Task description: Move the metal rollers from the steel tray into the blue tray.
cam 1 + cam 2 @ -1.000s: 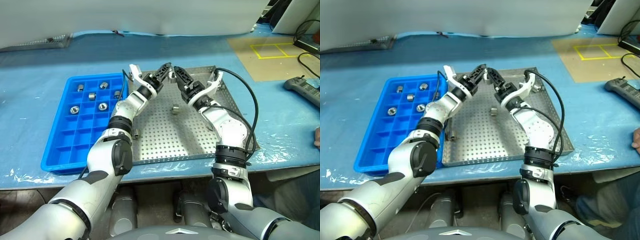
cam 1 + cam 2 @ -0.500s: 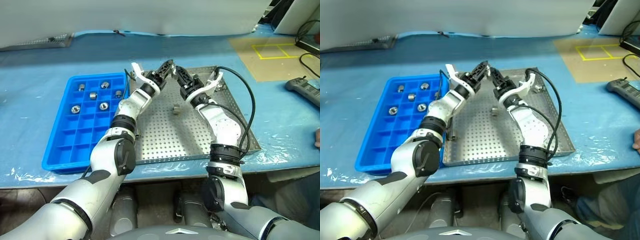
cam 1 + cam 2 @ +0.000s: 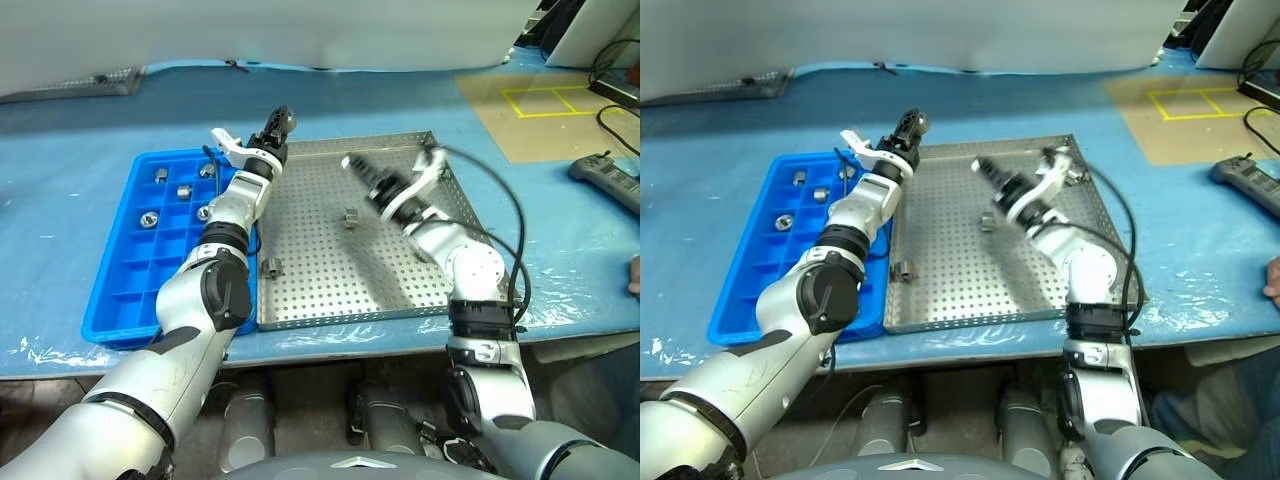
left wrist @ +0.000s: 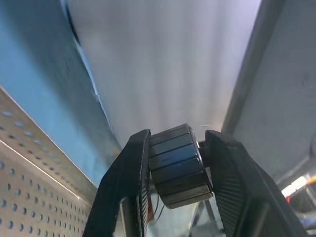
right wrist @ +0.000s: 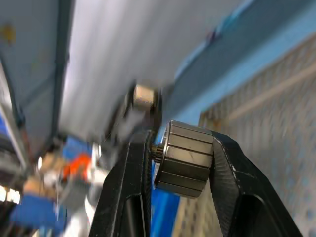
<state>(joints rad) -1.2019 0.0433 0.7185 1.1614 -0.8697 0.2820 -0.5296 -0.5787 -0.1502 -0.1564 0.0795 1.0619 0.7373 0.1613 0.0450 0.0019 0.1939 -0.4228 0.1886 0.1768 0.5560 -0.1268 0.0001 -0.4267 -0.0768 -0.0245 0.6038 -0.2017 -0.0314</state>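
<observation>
Nearest to me, on the blue-covered surface (image 3: pixel 70 200), lies the steel tray (image 3: pixel 400 290) with its perforated floor, and just beside its left rim sits the blue tray (image 3: pixel 120 300), their long edges close together. One of the metal rollers (image 3: pixel 271 266) rests near the steel tray's left edge toward me, and a second roller (image 3: pixel 351 216) stands further in, around the middle of the perforated floor. My right tool (image 3: pixel 352 163) is raised over the far part of the steel tray, its arm reaching in from the right; in the right wrist view its two black fingers (image 5: pixel 232 182) are closed narrowly on a faceted silver roller (image 5: pixel 183 158) held between them. My left tool (image 3: pixel 280 121) is lifted above the far left corner of the steel tray, close to where the two trays meet, pointing away from me and somewhat upward; in the left wrist view its fingers (image 4: pixel 126 192) likewise clamp a roller (image 4: pixel 177 165) between them, with a strip of the perforated tray showing beside it. Further out, the far compartments of the blue tray hold several rollers, each in its own square: one (image 3: pixel 161 176) near the far left, another (image 3: pixel 185 190) beside it, one (image 3: pixel 148 218) a row nearer, and one (image 3: pixel 204 212) close to my left forearm. Well off to the right on the surface lies a dark handheld controller (image 3: pixel 605 180), and beyond it a tan mat marked with yellow tape (image 3: pixel 545 100).
</observation>
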